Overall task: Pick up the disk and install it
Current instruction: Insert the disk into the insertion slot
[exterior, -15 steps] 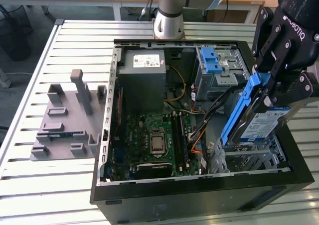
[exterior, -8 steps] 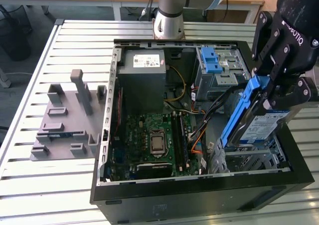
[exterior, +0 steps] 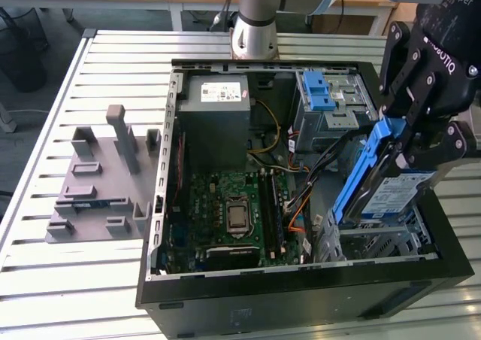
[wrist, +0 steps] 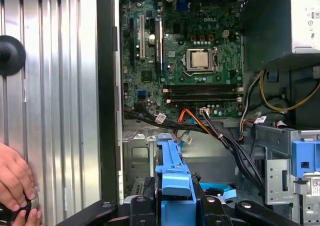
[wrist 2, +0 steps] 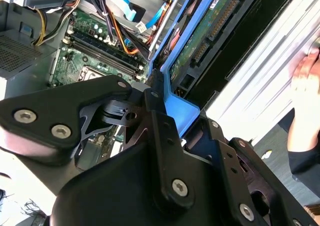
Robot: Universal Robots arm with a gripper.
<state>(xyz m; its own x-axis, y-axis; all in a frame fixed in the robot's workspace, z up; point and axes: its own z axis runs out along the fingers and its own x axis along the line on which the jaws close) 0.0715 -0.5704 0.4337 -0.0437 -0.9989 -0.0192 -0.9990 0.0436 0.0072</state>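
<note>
"Over the near corner of the case (exterior: pixel 301 299), on the exterior view's right, what is the gripper (exterior: pixel 421 150) doing?"

"It's clenched on the disk (exterior: pixel 387 197) by its blue bracket (exterior: pixel 378 141), holding it tilted with the lower end at the open bay (exterior: pixel 376 242)."

"Which step?"

"Pick-up looks done. I'd judge insertion is in hand. Seating likely calls for levelling the drive and lining its rails with the bay walls."

"Room?"

"Tight. Cables (exterior: pixel 304 197) run just beside the bay on the exterior view's left, the case wall is close on the right, and the drive cage (exterior: pixel 331 107) stands farther back. A person's hand (wrist: pixel 15 186) is on the table (wrist: pixel 60 111), outside the case."
</note>
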